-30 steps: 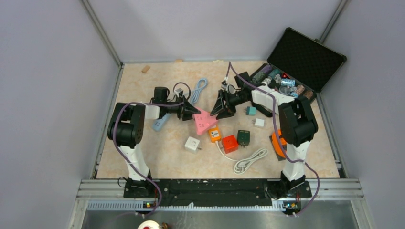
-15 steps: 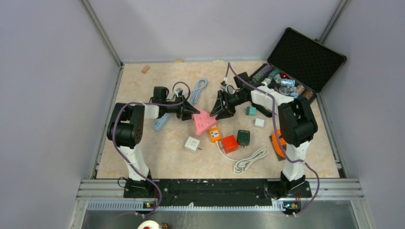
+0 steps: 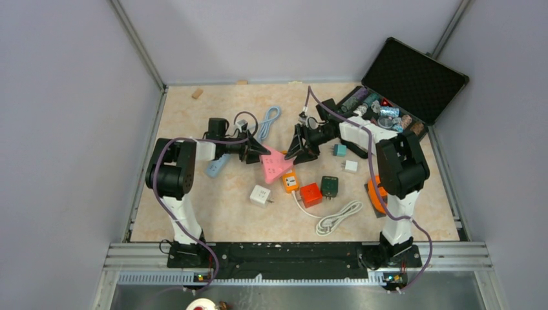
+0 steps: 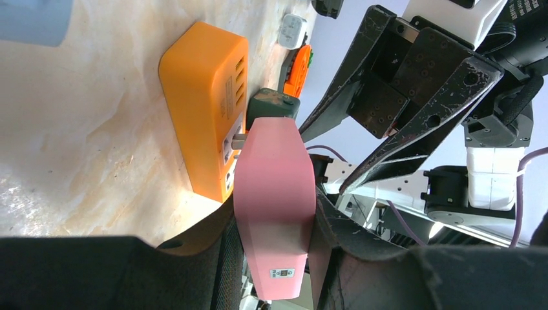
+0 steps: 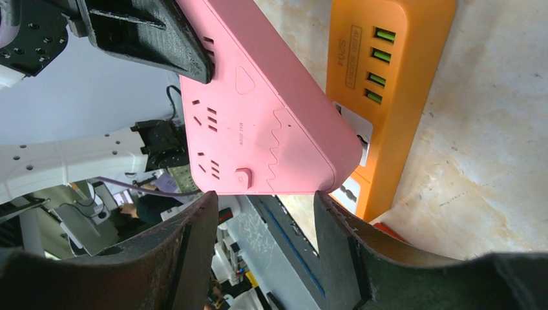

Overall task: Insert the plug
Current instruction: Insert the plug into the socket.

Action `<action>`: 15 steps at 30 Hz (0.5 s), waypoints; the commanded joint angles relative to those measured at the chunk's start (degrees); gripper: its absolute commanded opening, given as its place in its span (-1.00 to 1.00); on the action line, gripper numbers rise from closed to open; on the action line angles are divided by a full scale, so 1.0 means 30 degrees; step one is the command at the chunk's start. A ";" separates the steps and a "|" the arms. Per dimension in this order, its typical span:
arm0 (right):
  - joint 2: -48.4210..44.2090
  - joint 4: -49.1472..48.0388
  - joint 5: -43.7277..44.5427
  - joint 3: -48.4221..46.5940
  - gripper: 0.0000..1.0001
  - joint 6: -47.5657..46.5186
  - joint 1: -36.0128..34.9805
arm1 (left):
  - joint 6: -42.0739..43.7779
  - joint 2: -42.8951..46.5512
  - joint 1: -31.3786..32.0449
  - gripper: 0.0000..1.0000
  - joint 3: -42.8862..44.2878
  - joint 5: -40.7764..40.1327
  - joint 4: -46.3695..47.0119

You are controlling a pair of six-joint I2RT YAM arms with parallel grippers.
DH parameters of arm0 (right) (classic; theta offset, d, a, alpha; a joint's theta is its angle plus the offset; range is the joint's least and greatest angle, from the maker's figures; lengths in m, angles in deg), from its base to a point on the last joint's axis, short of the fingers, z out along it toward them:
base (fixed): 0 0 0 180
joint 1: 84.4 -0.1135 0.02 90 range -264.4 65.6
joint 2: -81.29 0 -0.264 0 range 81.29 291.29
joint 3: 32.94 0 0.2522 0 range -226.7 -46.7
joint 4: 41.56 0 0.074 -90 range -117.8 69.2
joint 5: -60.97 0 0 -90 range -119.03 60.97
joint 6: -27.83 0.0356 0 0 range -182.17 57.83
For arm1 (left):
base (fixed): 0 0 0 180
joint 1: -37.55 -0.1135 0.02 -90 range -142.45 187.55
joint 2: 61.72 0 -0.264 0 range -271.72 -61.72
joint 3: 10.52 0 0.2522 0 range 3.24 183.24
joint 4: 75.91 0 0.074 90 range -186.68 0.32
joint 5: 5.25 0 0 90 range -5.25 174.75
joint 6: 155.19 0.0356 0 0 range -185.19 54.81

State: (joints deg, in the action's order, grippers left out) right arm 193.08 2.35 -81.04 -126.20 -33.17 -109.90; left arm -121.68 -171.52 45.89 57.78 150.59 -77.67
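Left arm: comes up from the near-left corner and folds at the elbow. The forearm is low and almost level, with the wrist aimed right toward the table's middle.
Left gripper [image 3: 256, 150]: clamped on the pink plug [image 3: 276, 165], with one black finger [image 4: 223, 255] pressed against each flat face.
Pink plug: smooth matte plastic in a flat wedge with rounded corners, with slots and a small button on its face. It is held at the middle of the table. A metal prong at its tip meets the white socket panel of the orange power strip [image 3: 290, 181]. How deep it sits, I cannot tell.
Orange power strip: a rounded plastic box with a row of green ports, lying flat just nearside of the plug.
Right gripper [image 3: 298, 150]: fingers [image 5: 349, 252] spread wide and holding nothing. The plug's corner is just ahead of the gap.
Right arm: rises from the near-right corner, elbow high, and reaches left toward the middle.
Table [image 3: 194, 213]: pale beige with a marbled sheen, scattered with small adapters and a coiled white cable [image 3: 338, 217].
Case [image 3: 413, 71]: black with a textured lining, open at the far-right corner.
Walls: plain grey, on three sides.
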 commanded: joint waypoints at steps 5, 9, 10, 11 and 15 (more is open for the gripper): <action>0.0151 0.0415 0.0577 -0.0328 0.12 -0.0675 -0.0323 | 0.1777 0.0021 -0.0029 -1.00 0.1016 0.0566 -0.1702; 0.0311 0.1037 0.1149 -0.0529 0.19 -0.1323 -0.0418 | 0.4038 0.0001 -0.0047 -1.00 0.1644 0.0068 -0.4738; 0.0396 0.1282 0.1382 -0.0600 0.21 -0.1568 -0.0471 | 0.4585 -0.0028 -0.0047 -1.00 0.1827 -0.0069 -0.5741; 0.0477 0.1514 0.1572 -0.0697 0.22 -0.1793 -0.0540 | 0.5085 -0.0044 -0.0054 -1.00 0.1964 -0.0177 -0.6418; 0.0793 0.2198 0.2359 -0.0917 0.23 -0.2512 -0.0934 | 0.6309 -0.0206 -0.0055 -1.00 0.2117 -0.0607 -0.7712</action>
State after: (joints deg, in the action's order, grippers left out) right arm 194.43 6.22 -76.84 -126.33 -37.17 -110.86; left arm -109.74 -171.89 45.89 62.75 150.37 -93.14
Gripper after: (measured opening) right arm 0.612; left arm 0.374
